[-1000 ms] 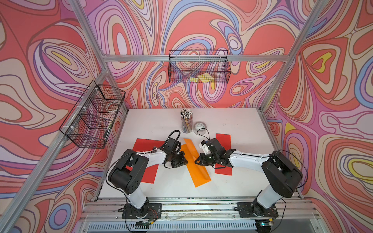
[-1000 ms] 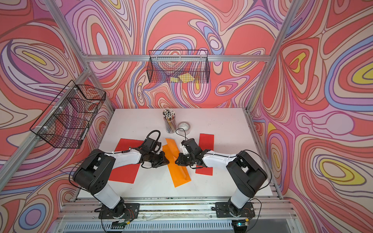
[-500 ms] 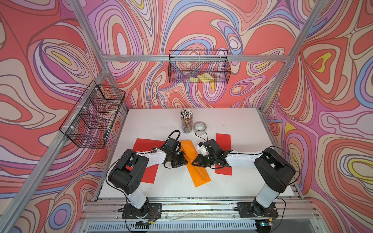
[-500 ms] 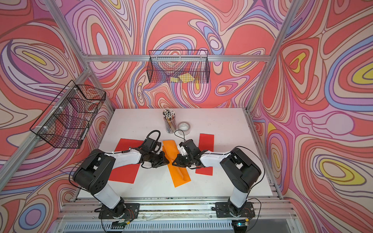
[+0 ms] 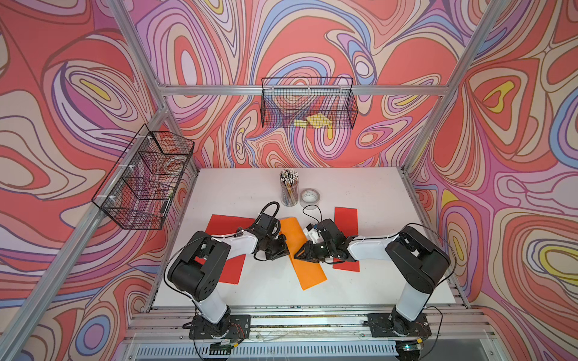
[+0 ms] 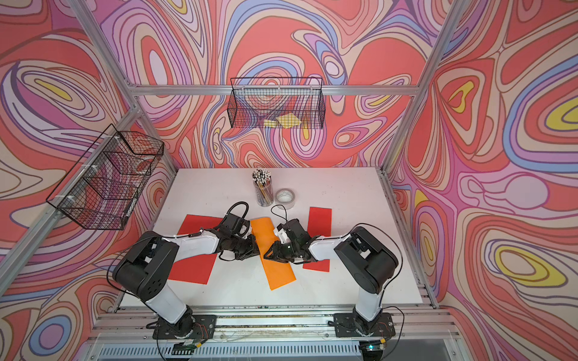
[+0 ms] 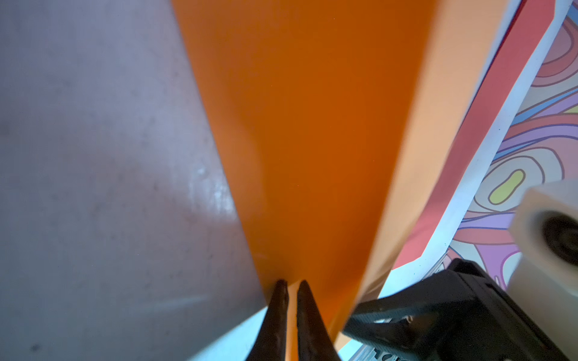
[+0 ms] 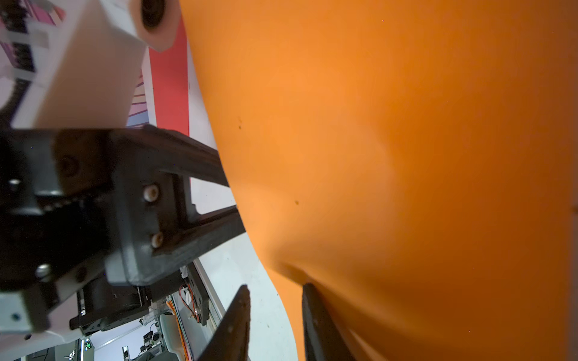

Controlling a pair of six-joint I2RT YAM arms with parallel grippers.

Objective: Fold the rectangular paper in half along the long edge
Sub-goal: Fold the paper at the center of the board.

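Note:
The orange rectangular paper (image 5: 308, 268) (image 6: 279, 272) lies as a long narrow strip slanting across the middle of the white table (image 5: 375, 281). My left gripper (image 5: 286, 250) (image 6: 257, 250) is at its left edge, and in the left wrist view the gripper (image 7: 291, 283) is shut on that edge of the paper (image 7: 312, 125). Facing it from the right is my right gripper (image 5: 297, 254) (image 6: 266, 256). In the right wrist view the right gripper (image 8: 275, 286) stands open, with the edge of the paper (image 8: 391, 140) running between its fingers.
A red sheet (image 5: 345, 218) lies under my right arm, and a larger red sheet (image 5: 230, 268) under my left arm. A cup of pencils (image 5: 289, 190) and a tape roll (image 5: 309, 197) stand just behind the paper. Wire baskets (image 5: 308, 106) (image 5: 144, 178) hang on the walls.
My right gripper has gone from shut to open and has shifted left toward the left gripper. The left gripper has kept its hold and place.

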